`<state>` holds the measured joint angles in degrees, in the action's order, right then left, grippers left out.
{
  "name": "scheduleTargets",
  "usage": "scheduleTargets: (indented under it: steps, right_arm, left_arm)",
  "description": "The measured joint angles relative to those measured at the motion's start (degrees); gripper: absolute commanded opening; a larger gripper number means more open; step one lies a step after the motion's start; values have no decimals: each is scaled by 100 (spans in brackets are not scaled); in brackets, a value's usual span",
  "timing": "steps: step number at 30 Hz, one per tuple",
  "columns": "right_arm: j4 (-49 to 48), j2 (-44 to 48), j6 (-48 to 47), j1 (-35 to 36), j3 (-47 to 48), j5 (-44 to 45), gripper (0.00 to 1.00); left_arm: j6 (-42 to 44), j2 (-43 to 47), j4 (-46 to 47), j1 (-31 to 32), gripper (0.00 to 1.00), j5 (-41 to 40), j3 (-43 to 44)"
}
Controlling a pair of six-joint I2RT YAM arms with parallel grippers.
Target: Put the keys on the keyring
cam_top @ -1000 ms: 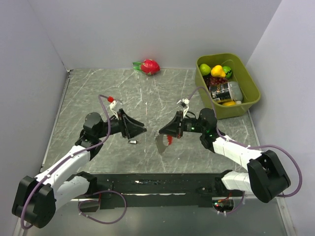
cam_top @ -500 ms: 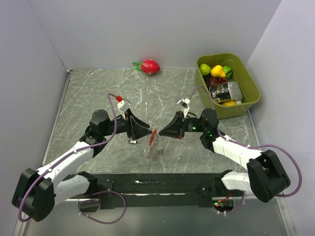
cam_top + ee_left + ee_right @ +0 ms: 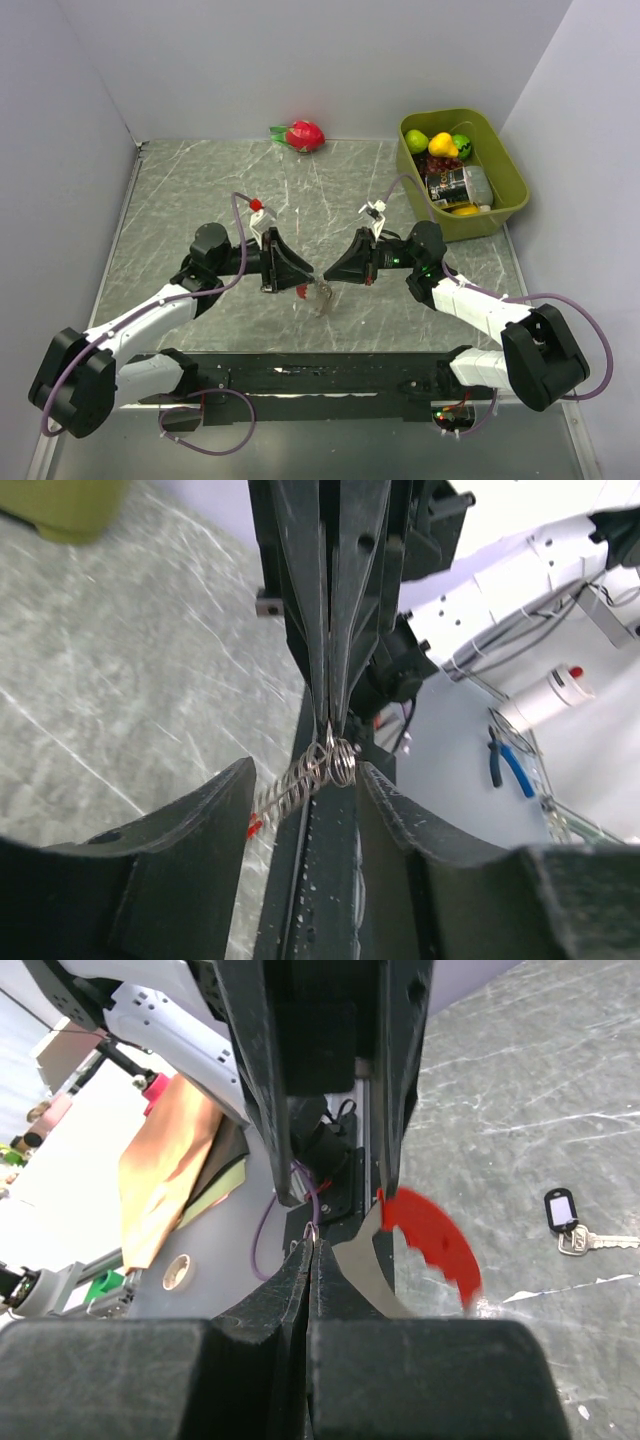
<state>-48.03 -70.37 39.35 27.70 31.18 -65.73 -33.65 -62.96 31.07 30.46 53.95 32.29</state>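
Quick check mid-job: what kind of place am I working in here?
Probably a lab test cell rather than a home. A marble-patterned table is boxed in by plain grey panels, a green bin holds toy-looking fruit, and hand tools lie beyond the table edge.

— Where am I driving today?
— Robotics lab cell, by my notes. Plain grey panels wall in a marble-look table; toy fruit sits in a green bin. Past the table edge I see loose cables and blue-handled pliers lying about.
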Motion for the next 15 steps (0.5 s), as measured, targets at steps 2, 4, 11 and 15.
scheduleTargets:
  steps: [2,4,11,15]
  right_arm:
    - [-52,0,42,0,0,-13,0]
    - [-85,0,70,0,0,-13,0]
    - [-76,0,87,-28,0,15,0]
    - [-55,7,63,-37,0,61,0]
  left_arm:
    - [2,-87,0,74,46,17,0]
    - [2,-140,-11,136,46,20,20]
    - [33,-52,-118,184,47,-46,31]
    - [70,136,-223,184,47,-138,31]
